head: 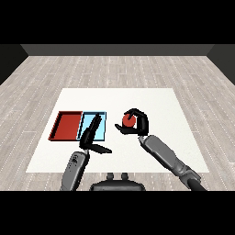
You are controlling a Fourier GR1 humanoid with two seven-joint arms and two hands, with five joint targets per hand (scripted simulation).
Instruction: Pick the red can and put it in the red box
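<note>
The red can (128, 120) sits inside my right hand (137, 123), whose fingers and thumb curl round it just right of the trays. The red tray (67, 125) lies at the table's left, with the light blue tray (101, 124) touching its right side. My left hand (92, 134) hovers over the blue tray's near part, fingers straight and pointing away, thumb spread to the right, holding nothing. Part of the blue tray is hidden behind that hand.
The white table (151, 101) stretches around both trays, with bare surface behind and to the right of my right hand. A wood-plank floor surrounds the table.
</note>
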